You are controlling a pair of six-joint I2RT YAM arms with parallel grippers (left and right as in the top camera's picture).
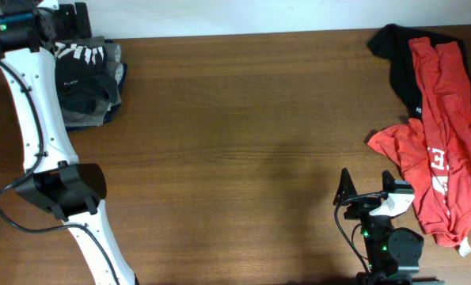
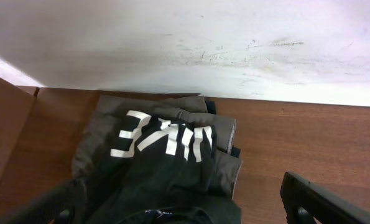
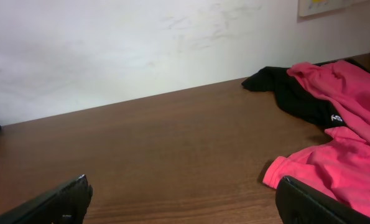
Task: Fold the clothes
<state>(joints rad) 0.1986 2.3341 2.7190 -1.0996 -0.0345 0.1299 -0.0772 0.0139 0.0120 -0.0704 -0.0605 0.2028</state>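
Note:
A folded black T-shirt with white lettering [image 2: 166, 155] lies on a small stack of dark folded clothes [image 1: 85, 75] at the table's far left corner. My left gripper [image 2: 191, 211] is open well above this stack, one finger on each side, holding nothing; it also shows in the overhead view [image 1: 73, 20]. Red T-shirts with white print [image 1: 445, 134] lie crumpled at the right edge, over another black garment [image 1: 397, 55]. My right gripper [image 1: 370, 188] is open and empty near the front edge, left of the red cloth [image 3: 346, 155]. The black garment [image 3: 296, 93] lies beyond it.
The brown wooden table [image 1: 243, 142] stretches between the two piles. A white wall [image 2: 203, 43] stands right behind the folded stack. The left arm [image 1: 37, 127] runs along the table's left side.

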